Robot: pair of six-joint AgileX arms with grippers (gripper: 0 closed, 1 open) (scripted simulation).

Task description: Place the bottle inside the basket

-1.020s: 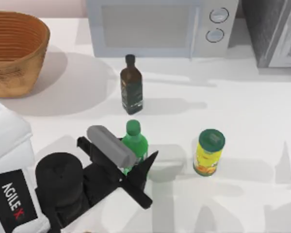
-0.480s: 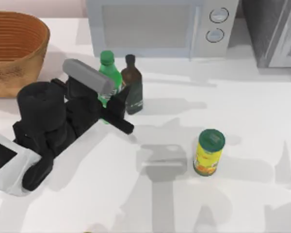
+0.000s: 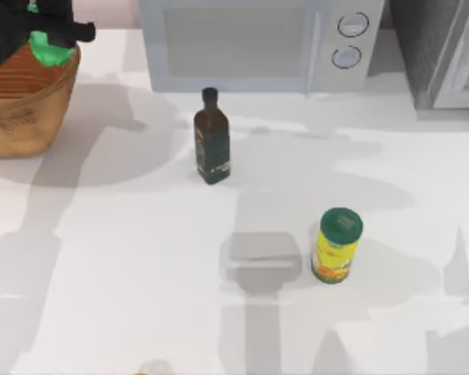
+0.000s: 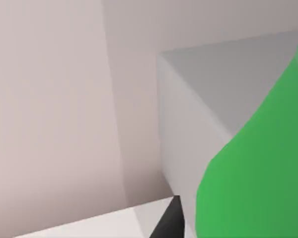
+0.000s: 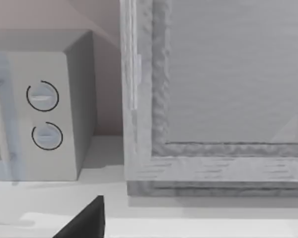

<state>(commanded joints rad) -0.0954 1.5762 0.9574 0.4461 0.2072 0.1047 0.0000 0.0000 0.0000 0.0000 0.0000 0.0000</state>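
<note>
The green bottle hangs over the far right rim of the tan woven basket at the table's far left corner. My left gripper is shut on the bottle, and its dark fingers cover the bottle's upper part. In the left wrist view the bottle is a broad green shape close to the camera, with one dark fingertip beside it. In the right wrist view a dark fingertip of the right arm's gripper points toward the back of the table.
A dark brown bottle stands mid-table in front of the microwave. A yellow can with a green lid stands right of centre. A grey cabinet fills the far right corner.
My left gripper has lifted the green bottle away from beside the brown bottle and carried it up and left to the basket's rim. The arm has left the middle of the table.
</note>
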